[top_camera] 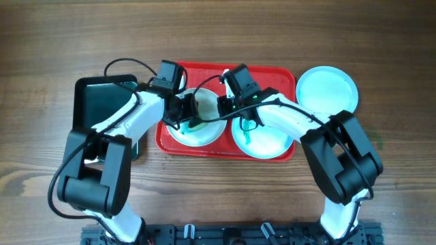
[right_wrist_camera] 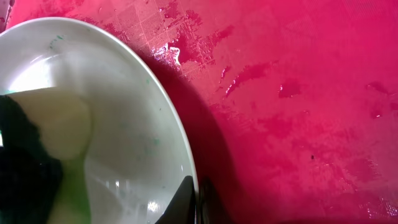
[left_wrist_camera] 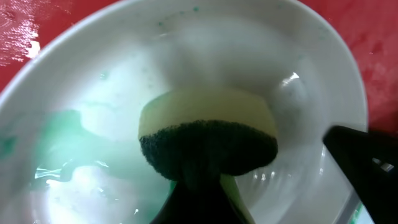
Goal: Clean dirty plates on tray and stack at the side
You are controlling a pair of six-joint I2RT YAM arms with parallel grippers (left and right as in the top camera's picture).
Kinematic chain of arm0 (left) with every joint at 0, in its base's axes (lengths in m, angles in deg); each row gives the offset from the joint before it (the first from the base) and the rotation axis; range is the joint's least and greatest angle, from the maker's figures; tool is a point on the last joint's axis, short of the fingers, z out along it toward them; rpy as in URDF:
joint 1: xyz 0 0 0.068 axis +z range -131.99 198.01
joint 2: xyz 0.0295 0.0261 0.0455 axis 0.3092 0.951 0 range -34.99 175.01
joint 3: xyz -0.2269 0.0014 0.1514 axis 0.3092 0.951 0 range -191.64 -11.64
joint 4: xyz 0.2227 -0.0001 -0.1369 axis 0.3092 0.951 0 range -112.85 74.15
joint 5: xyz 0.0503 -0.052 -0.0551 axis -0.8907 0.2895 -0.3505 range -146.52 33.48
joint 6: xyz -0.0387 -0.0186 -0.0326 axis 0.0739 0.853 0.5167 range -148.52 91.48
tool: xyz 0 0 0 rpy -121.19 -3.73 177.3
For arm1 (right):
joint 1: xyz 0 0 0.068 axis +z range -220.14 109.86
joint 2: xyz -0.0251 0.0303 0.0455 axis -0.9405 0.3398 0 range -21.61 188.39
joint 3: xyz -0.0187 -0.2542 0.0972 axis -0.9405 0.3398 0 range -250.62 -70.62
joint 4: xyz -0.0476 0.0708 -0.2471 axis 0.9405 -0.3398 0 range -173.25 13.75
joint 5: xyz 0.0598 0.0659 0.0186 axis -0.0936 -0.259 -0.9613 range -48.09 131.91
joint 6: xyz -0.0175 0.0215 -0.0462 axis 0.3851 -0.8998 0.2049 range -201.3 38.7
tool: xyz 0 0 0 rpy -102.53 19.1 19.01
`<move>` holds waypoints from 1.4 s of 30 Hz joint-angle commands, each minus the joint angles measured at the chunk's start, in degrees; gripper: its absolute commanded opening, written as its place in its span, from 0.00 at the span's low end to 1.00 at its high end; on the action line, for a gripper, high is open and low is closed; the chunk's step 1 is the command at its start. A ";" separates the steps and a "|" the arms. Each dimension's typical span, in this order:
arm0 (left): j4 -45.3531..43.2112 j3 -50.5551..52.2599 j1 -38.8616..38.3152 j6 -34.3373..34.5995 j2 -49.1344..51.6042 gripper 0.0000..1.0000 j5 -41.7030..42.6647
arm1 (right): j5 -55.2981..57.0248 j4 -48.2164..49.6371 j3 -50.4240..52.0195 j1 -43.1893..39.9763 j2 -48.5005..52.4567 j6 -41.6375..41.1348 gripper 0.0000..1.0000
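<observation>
I'm scrubbing the white plate [left_wrist_camera: 298, 124] with the sponge [left_wrist_camera: 208, 118] clamped in my left fingers [left_wrist_camera: 186, 199], right fingers [right_wrist_camera: 184, 202] pinching its rim so it's not sliding.

No writing, label, brand, number or sign can be read in any of the three views.

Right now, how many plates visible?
3: round white plate left on the red plastic tray; pale turquoise plate right on it; second turquoise plate on the wooden table beside it.
</observation>
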 commanded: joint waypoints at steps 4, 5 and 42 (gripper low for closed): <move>2.58 -0.37 -0.42 0.52 0.90 0.04 -32.89 | 0.52 -0.28 -0.24 0.13 1.22 0.92 0.04; 3.02 -0.37 -0.46 0.52 0.66 0.04 -37.46 | 0.55 -0.28 -0.24 0.13 1.22 0.92 0.04; 18.67 0.96 27.30 13.42 -34.56 0.04 -14.05 | 56.52 -3.23 -0.52 22.01 -24.41 18.84 0.04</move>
